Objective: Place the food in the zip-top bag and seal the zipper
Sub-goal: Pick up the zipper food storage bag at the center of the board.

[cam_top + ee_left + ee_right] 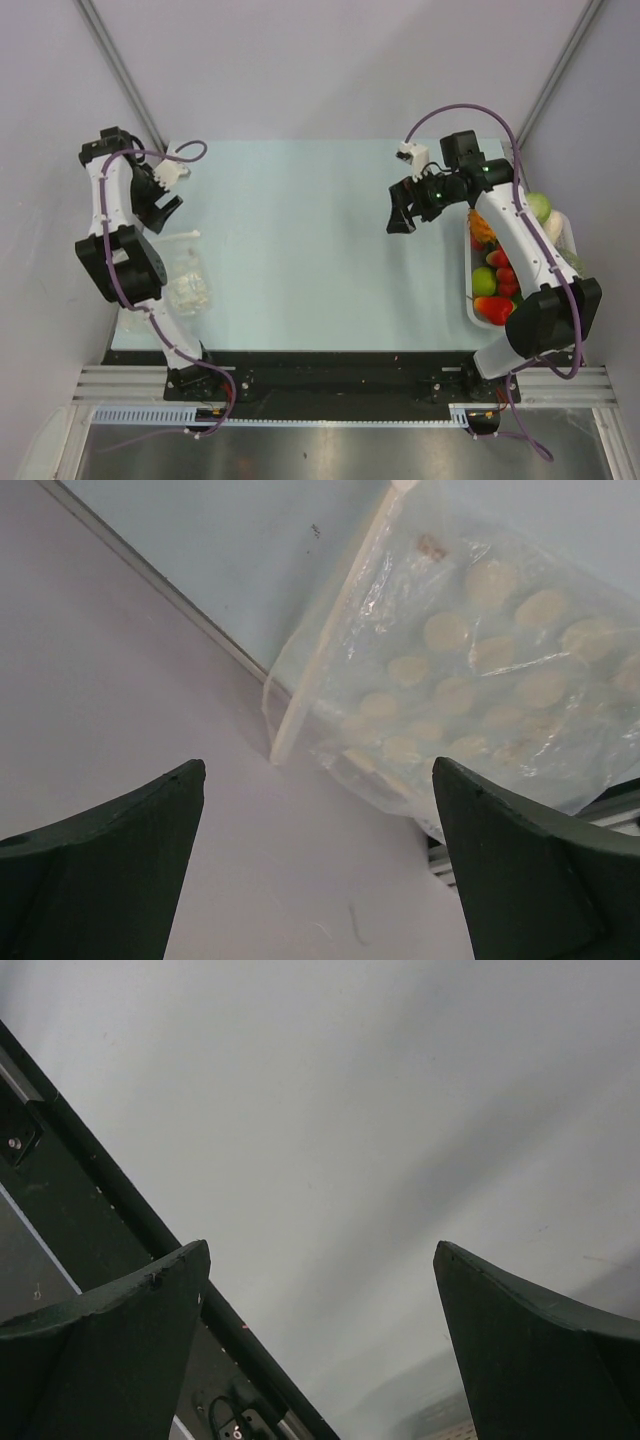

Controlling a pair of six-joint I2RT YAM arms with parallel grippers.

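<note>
Clear plastic bag [188, 278] lies at the table's [300, 250] left edge, near the raised left gripper [163, 207], its jaws spread and empty. Beside the tray [470, 305] holding food [495, 285], the right gripper [403, 215] hovers, likewise spread.

Both arms are the same build. Left arm [108, 200] and right arm [525, 250] have white links, chunky black joint housings and black bases. A purple cable [470, 103] is tied along each one and loops free near the wrist. There's a white connector block [410, 153] at each wrist end. Small green LEDs [487, 168] are lit on the right arm. Left gripper [318, 762] and right gripper [322, 1244] have matte, dark green-black, wedge-shaped fingers with pointed tips.
</note>
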